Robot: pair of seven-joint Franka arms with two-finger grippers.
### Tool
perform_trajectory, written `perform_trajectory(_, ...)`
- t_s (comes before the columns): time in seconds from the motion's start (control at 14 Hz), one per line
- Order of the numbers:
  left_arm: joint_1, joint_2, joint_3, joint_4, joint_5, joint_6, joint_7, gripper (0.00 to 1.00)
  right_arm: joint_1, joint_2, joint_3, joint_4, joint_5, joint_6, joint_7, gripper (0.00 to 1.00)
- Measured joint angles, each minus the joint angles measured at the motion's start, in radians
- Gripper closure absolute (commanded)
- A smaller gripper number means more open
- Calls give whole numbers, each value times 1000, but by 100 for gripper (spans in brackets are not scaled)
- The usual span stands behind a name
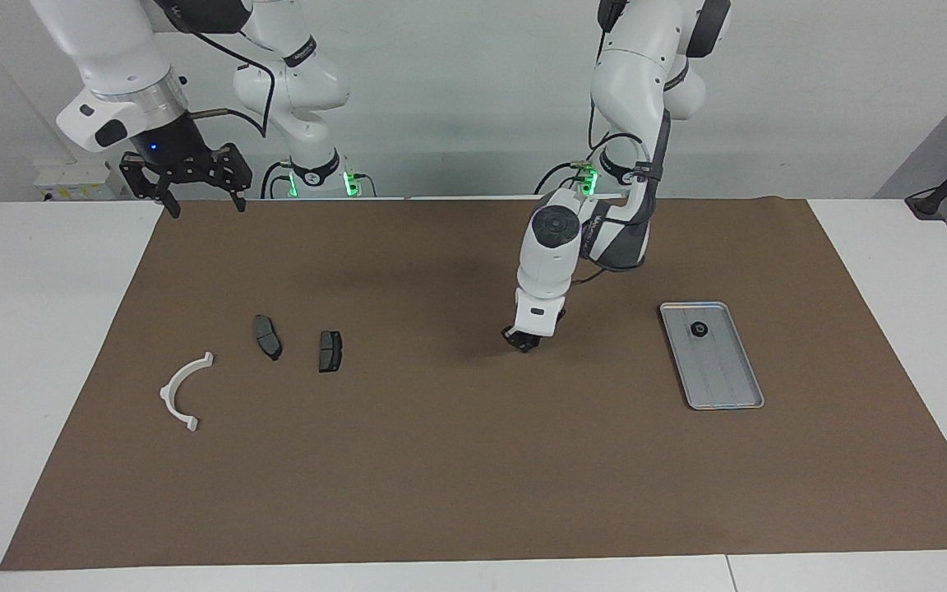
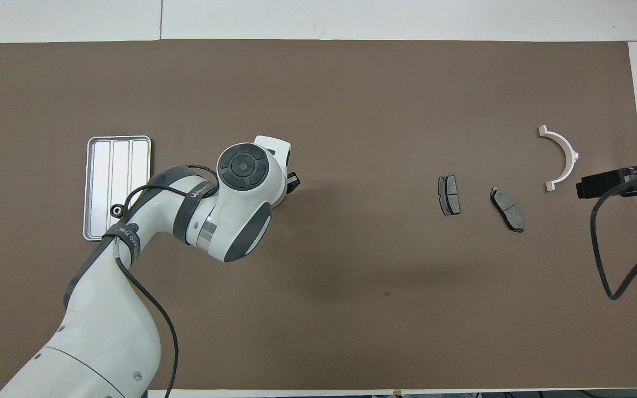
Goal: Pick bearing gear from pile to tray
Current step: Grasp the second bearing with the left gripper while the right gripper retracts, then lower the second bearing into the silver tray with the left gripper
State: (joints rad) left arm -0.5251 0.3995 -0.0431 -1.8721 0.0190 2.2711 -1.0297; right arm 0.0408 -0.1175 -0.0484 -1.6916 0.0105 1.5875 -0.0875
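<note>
The silver tray [image 1: 724,374] lies toward the left arm's end of the table and holds one small black ring [image 1: 699,329] at its end nearer the robots; tray [image 2: 116,160] and ring [image 2: 115,210] also show in the overhead view. The pile lies toward the right arm's end: a white half-ring bracket [image 1: 184,388] and two dark brake pads [image 1: 267,336] [image 1: 330,350]. My left gripper [image 1: 525,339] hangs low over the bare mat between pile and tray; anything in it is hidden. My right gripper [image 1: 204,205] waits raised and open over the mat's short edge.
A brown mat [image 1: 473,477] covers most of the white table [image 1: 38,329]. In the overhead view the left arm's elbow [image 2: 241,210] covers the mat beside the tray. A black cable [image 2: 606,260] hangs from the right arm.
</note>
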Motion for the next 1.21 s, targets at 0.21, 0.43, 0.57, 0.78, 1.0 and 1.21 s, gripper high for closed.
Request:
perform_trajectory(0.21, 119, -71, 19, 2, 6, -82, 190, 100, -25, 1, 19, 25, 0, -2, -12, 0)
perform_trajectory(0.43, 340, -159, 24, -5, 6, -165, 531, 100, -42, 9, 36, 48, 0, -7, -16, 0)
perform_trajectory(0.57, 451, -166, 25, -13, 6, -163, 711, 100, -43, 9, 37, 55, 0, -8, -16, 0)
perform_trajectory(0.78, 532, -162, 24, -53, 6, -96, 814, 100, -43, 9, 38, 61, 0, -10, -16, 0)
perform_trajectory(1.0, 533, -142, 16, -81, 6, -25, 814, 100, -43, 9, 39, 61, 0, -10, -16, 0)
perform_trajectory(1.21, 533, -117, 16, -83, 6, 23, 814, 100, -42, 9, 40, 61, 0, -10, -16, 0)
